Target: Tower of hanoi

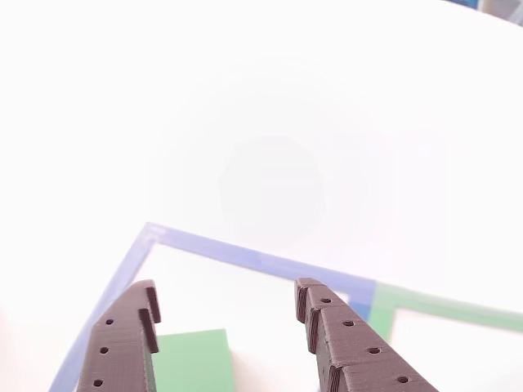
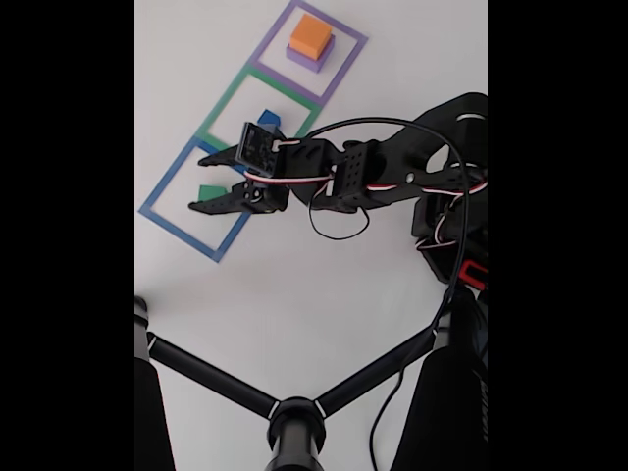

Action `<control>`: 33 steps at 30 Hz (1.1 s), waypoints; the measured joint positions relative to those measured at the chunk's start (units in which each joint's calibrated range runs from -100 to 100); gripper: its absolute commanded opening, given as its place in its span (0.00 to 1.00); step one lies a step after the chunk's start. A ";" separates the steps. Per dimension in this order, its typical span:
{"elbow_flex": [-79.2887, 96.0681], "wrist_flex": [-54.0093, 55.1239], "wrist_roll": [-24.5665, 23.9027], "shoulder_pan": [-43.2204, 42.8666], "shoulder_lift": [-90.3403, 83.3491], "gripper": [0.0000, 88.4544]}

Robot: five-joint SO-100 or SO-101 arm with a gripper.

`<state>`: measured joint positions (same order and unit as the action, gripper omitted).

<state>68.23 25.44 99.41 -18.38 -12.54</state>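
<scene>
My gripper (image 2: 201, 183) hangs open over the blue taped square (image 2: 177, 221), and a small green block (image 2: 209, 191) lies between its dark fingers. In the other view the gripper (image 1: 229, 286) points into that blue outline (image 1: 245, 255). There the green block (image 1: 192, 359) sits low between the fingers, closer to the left one. A blue block (image 2: 267, 120) stands in the green taped square (image 2: 231, 93), partly hidden by the wrist. An orange block (image 2: 311, 34) rests on top of a purple block (image 2: 316, 59) inside the purple taped square (image 2: 348, 39).
The three taped squares run in a diagonal row across a white table. The arm's body and cables (image 2: 432, 186) fill the right side. A black forked stand (image 2: 294, 412) crosses the near edge. A strip of green tape (image 1: 458, 306) shows at right in the other view.
</scene>
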 measured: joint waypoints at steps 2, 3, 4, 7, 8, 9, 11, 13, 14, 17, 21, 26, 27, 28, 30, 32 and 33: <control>0.61 -9.31 0.00 1.56 -8.02 0.08; 0.70 -13.72 0.00 2.21 -11.73 0.07; 0.70 -18.22 0.00 2.78 -15.28 0.06; 0.35 -32.18 0.00 6.22 -24.57 0.00; -0.61 -37.08 0.00 7.37 -27.27 0.00; -2.18 -42.05 0.00 8.19 -29.46 0.00; -7.14 -53.29 0.00 9.33 -33.01 0.00; -13.23 -64.45 0.00 11.71 -35.20 0.00; -16.54 -69.74 0.00 12.85 -35.88 0.00; -26.20 -83.95 0.00 14.16 -36.98 0.00; -38.12 -98.88 0.00 17.85 -37.57 0.01; -44.91 -108.43 0.00 20.55 -40.78 0.02; -45.34 -109.47 0.00 21.20 -41.28 0.03; -45.52 -110.03 0.00 21.29 -41.79 0.05; -45.52 -110.35 0.00 21.20 -42.63 0.11; -44.13 -110.11 0.00 21.69 -43.39 0.14; -42.82 -109.31 0.00 22.02 -43.82 0.15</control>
<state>25.41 -83.87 99.41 3.64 -56.35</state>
